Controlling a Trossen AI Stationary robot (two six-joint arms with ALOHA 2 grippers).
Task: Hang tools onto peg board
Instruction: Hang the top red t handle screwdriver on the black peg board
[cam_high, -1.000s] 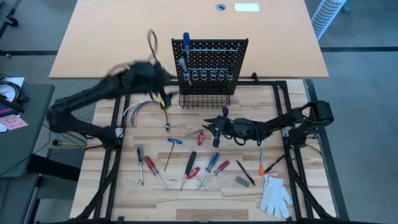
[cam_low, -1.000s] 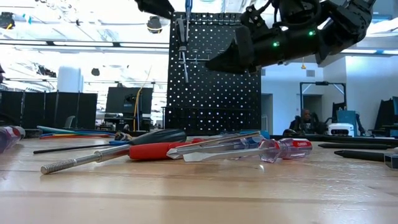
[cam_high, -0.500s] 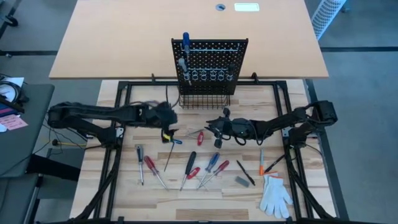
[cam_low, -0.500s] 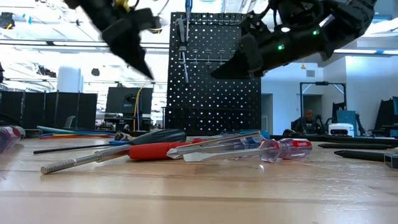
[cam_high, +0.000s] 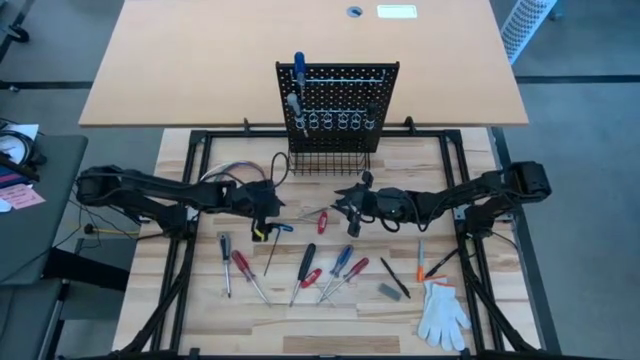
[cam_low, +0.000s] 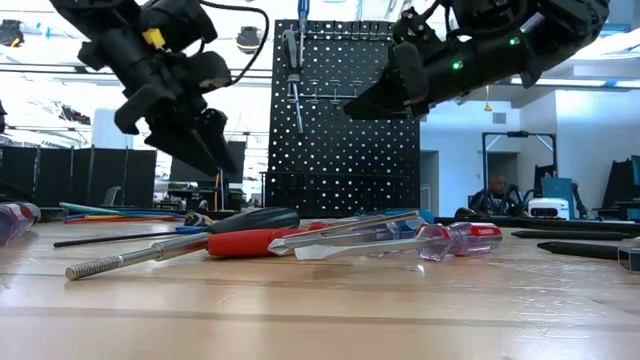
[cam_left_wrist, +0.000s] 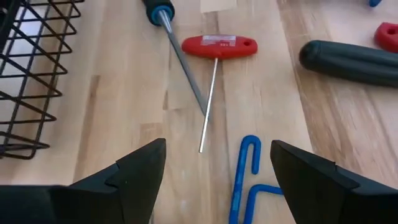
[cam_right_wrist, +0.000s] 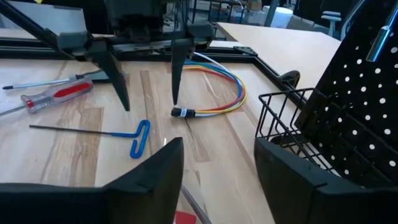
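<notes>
The black peg board (cam_high: 340, 95) stands at the table's far side with a wire basket (cam_high: 328, 160) at its base. A blue-handled screwdriver (cam_high: 298, 68) and a second tool (cam_low: 293, 80) hang on it. Several screwdrivers (cam_high: 305, 265) lie in a row near the front. My left gripper (cam_high: 265, 212) is open and points down above a blue-handled hex key (cam_left_wrist: 247, 168); its fingers are still some way above the key's handle, not touching it. A red T-handle tool (cam_left_wrist: 217, 46) lies just beyond. My right gripper (cam_high: 343, 210) is open and empty, above the table in front of the basket.
A loop of coloured wires (cam_right_wrist: 217, 93) lies left of the basket. A white glove (cam_high: 442, 312) lies at the front right. A black-handled screwdriver (cam_left_wrist: 354, 62) lies close to my left gripper. My two grippers face each other well over a hand's width apart.
My left gripper has swung from beside the peg board toward the table's near edge and down, and now hangs low over the blue hex key. My right gripper has stayed almost where it was. No tool has moved.
</notes>
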